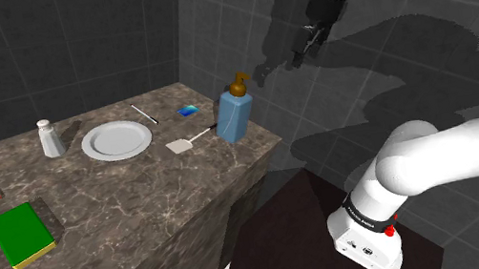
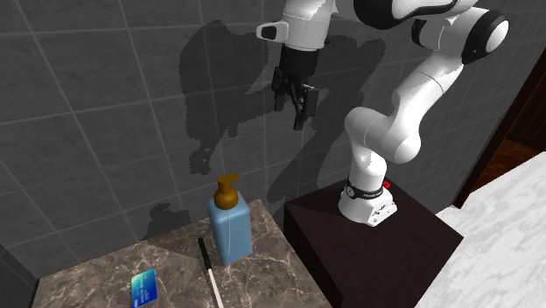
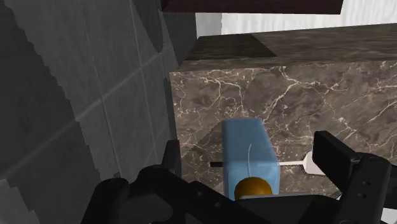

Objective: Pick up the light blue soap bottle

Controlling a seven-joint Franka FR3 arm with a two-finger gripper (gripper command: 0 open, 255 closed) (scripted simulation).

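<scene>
Claw (image 1: pixel 302 55) hangs high over the end of the desk (image 1: pixel 141 200) that meets the tiled wall. Its fingers are spread and empty, well apart from everything.

Light blue bottle (image 1: pixel 234 117) with a brown pump stands upright near the desk corner where the wall edge meets the stand-side edge. In my wrist view it sits below, between the fingers, untouched.

White spatula (image 1: pixel 186 143) lies just beside the bottle. Blue card (image 1: pixel 188 111) is near the wall edge, and the plate (image 1: pixel 116 140) sits further along.

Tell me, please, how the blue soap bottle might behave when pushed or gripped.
Tall and upright near the counter edge, the soap bottle may tip if pushed. Its flat sides probably suit the gripper better than the rounded pump.
</scene>
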